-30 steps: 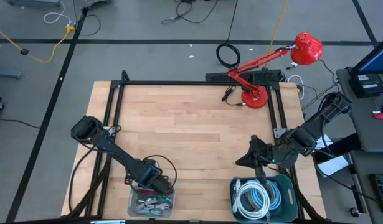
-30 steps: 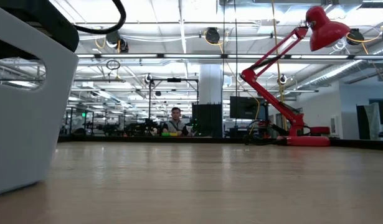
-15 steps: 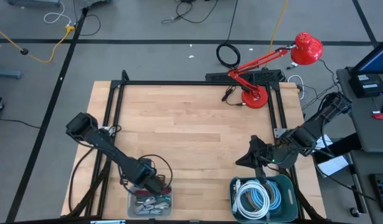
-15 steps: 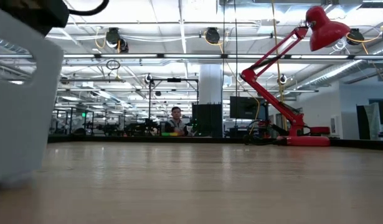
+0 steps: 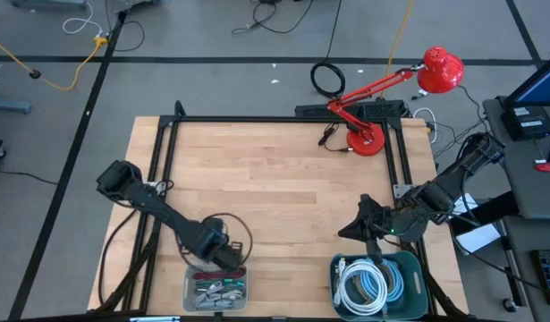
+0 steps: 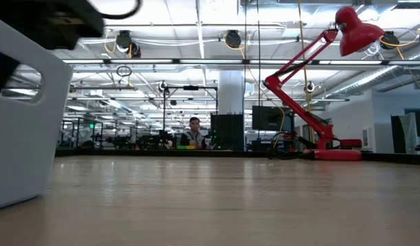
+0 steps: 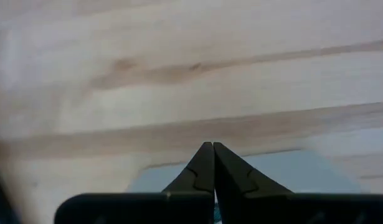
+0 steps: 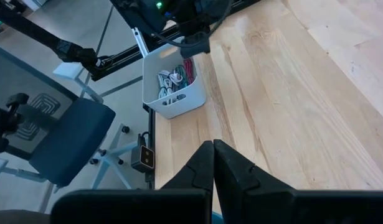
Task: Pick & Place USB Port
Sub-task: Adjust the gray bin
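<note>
A white bin (image 5: 188,288) near the table's front left holds several bundled cables in a loose heap. My left gripper (image 5: 226,258) hangs just above the bin's far right part, pointing down. It is shut (image 7: 208,149), and nothing shows between its fingers. From the right wrist view it (image 8: 195,45) stands over the bin's rim (image 8: 179,102). In the low view the bin's wall (image 6: 25,150) fills the left side. My right gripper (image 5: 344,232) waits shut (image 8: 213,146) in the air above the table's front right.
A teal bin (image 5: 416,268) with coiled white cables (image 5: 364,284) stands at the front right, under my right arm. A red desk lamp (image 5: 364,139) sits at the far right. Bare wood lies across the table's middle (image 5: 275,188). A person sits far behind the table (image 6: 191,133).
My left gripper has risen a little over the white bin and tipped slightly. The bin slid a little toward the table's left edge, then part of the way back.
</note>
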You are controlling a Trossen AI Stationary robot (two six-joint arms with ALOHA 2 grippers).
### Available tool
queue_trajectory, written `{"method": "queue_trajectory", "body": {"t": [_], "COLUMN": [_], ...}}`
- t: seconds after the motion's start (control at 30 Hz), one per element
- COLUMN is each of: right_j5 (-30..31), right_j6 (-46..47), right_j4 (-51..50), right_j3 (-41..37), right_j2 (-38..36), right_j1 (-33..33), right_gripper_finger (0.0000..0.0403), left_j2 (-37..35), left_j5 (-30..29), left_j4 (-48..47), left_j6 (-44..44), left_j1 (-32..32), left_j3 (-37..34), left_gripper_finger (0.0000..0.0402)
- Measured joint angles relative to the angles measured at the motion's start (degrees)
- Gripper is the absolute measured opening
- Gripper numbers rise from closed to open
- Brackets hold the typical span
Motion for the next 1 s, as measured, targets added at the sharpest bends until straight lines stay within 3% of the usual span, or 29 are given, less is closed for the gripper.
{"method": "queue_trajectory", "body": {"t": [0.27, 0.6, 1.0], "right_j5": [0.0, -0.1, -0.1], "right_j6": [0.0, 0.2, 0.2], "right_j4": [0.0, 0.0, 0.0], "right_j3": [0.0, 0.0, 0.0], "right_j2": [0.0, 0.0, 0.0], "right_j1": [-0.3, -0.2, -0.2], "right_gripper_finger": [0.0000, 0.0000, 0.0000], "left_j2": [0.0, 0.0, 0.0], "left_j5": [-5.1, -2.4, -0.7], "left_j4": [9.7, 13.0, 18.4], "left_j6": [10.7, 16.2, 16.8], "left_j1": [4.6, 6.0, 3.8], "left_j3": [0.0, -0.1, -0.1], "left_gripper_finger": [0.0000, 0.0000, 0.0000]}}
